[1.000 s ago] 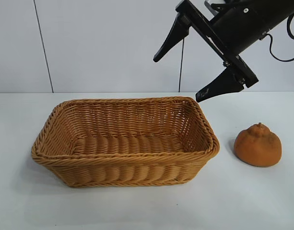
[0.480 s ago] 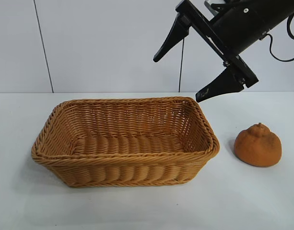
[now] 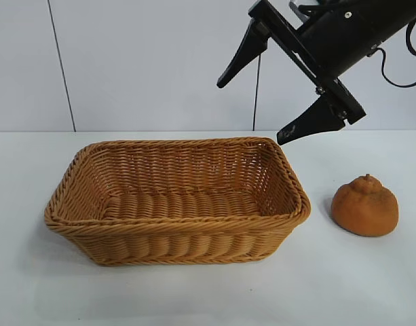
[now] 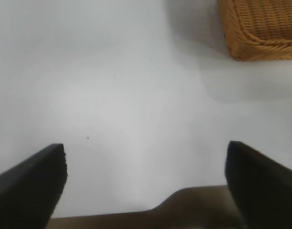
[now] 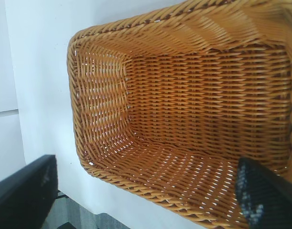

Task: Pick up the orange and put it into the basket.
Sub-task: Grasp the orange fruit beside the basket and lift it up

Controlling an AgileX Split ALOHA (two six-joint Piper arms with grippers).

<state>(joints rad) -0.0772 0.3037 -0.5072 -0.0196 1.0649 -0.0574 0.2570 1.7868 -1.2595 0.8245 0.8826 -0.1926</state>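
— While the orange [image 3: 364,206] is seen at the lower right of the exterior frame, on the table [image 3: 194,299] just beside the basket's [image 3: 177,231] right end, where is the nearest hand placed?

— The right gripper [image 3: 252,109] is held at the upper right, above the basket's far right corner, with its jaws spread wide and nothing between them. The orange lies below it and to the right, apart from both fingers. A downward and rightward reach would be called for, it is judged.

— Is a long axis to be reckoned with?

— Hardly; the orange is a squat dome with its knob pointed up, so little is set by its direction. The basket's long axis is laid left to right across the frame.

— And the left gripper [image 4: 146,167]?

— It is absent from the exterior view. By its own wrist view it is shown spread open and empty over bare table, with only a basket corner at the upper right. The right arm is judged the nearer one.

— What is given by one view and withheld by another?

— The orange is shown by the exterior view alone. The basket's inside is shown empty by the right wrist view, between its two dark fingertips [image 5: 26,191].
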